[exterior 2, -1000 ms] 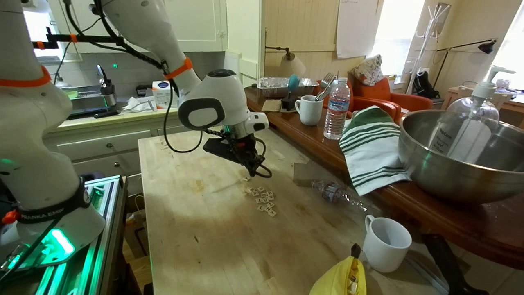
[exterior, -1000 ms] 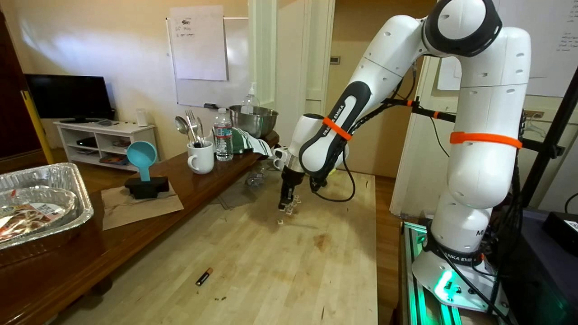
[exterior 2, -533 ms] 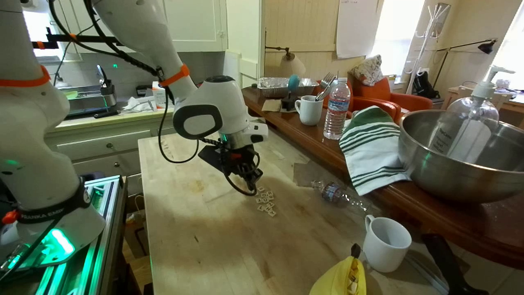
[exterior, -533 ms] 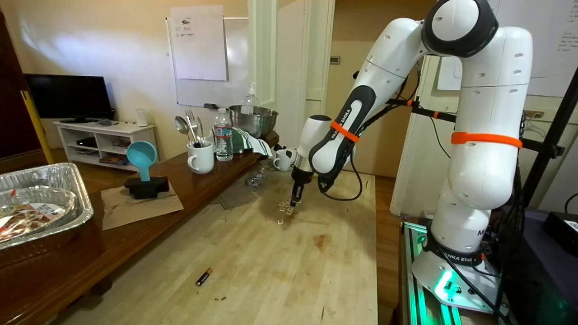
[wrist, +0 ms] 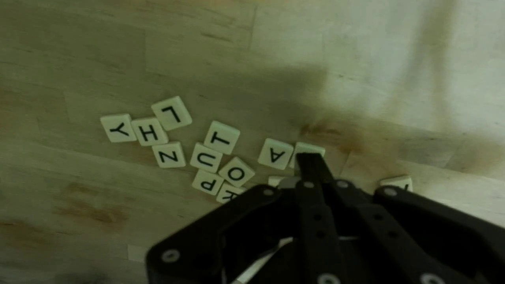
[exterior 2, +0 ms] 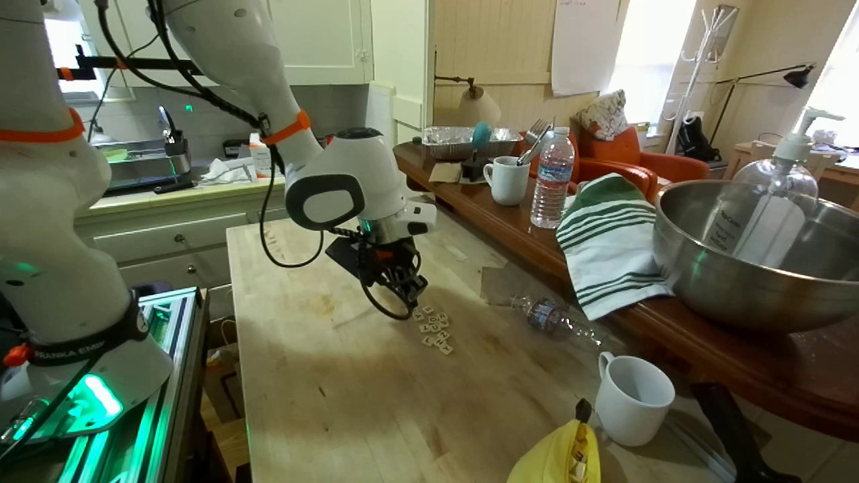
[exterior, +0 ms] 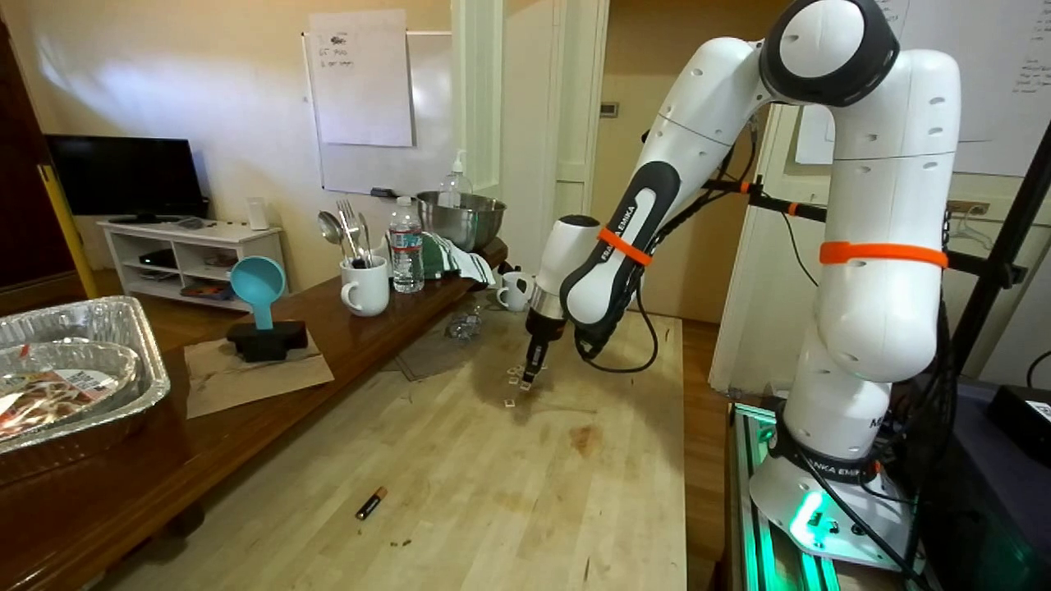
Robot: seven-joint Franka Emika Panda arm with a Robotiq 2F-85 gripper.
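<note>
See gripper (wrist: 311,161) with jaws together, pointing down, in wrist view covering part of a half-hidden tile (wrist: 311,147) just right of A tile (wrist: 275,154); can't quite tell if touching. Find most letter tiles (wrist: 236,172) left of gripper, a lone tile (wrist: 397,182) at right, on wooden table (exterior: 509,492). In an exterior view, spot battery (exterior: 371,503) near and left, well apart.

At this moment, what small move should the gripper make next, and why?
Probably a slight lift. The gripper is shut, and in the wrist view it covers part of the tile beside the A tile, so no letter can be read there. Whether gripper and tile touch is unclear; rising would likely uncover it without nudging the A tile.
</note>
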